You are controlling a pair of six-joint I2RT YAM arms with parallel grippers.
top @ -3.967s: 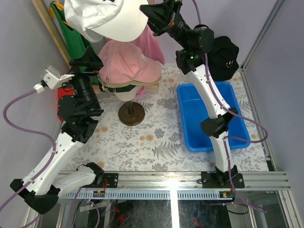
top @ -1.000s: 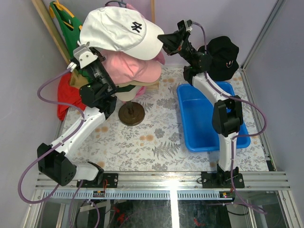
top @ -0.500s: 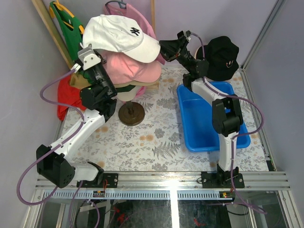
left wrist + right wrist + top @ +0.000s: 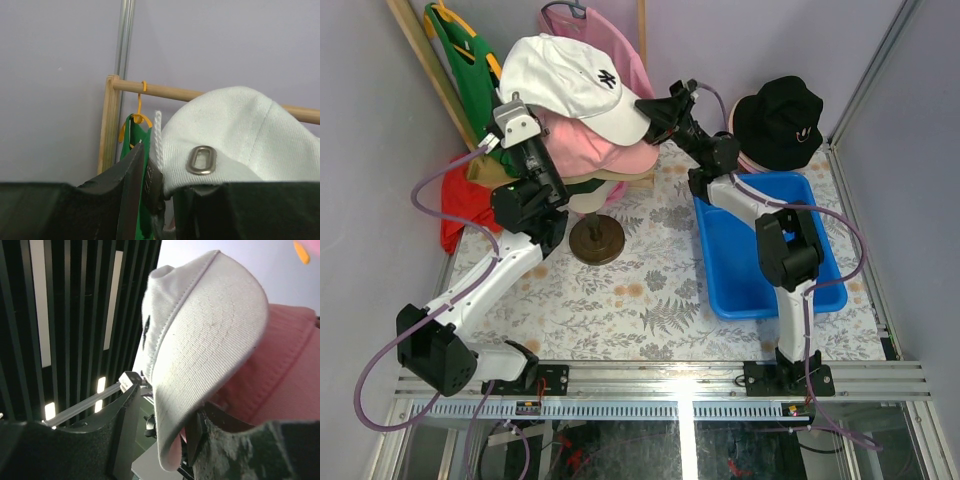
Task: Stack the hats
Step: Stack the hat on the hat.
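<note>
A white baseball cap (image 4: 575, 75) with a black logo lies on top of a pink cap (image 4: 590, 145), which sits on the cream mannequin head (image 4: 585, 198). My left gripper (image 4: 516, 112) is at the white cap's back, shut on the strap (image 4: 200, 175) by its metal buckle. My right gripper (image 4: 655, 115) is at the brim (image 4: 200, 365). Its jaws stand open around the brim's edge, with a gap on one side. A black bucket hat (image 4: 780, 115) sits at the back right on something pink (image 4: 750, 160).
A blue bin (image 4: 760, 240) stands right of the mannequin's round base (image 4: 597, 240). A wooden rack (image 4: 420, 60) at the back left carries a green T-shirt (image 4: 460, 50) and a pink one (image 4: 642, 78). Red cloth (image 4: 460, 205) lies by the left wall.
The white cap has come down onto the pink cap. My right gripper sank with the brim and its jaws opened. The left gripper closed on the strap.
</note>
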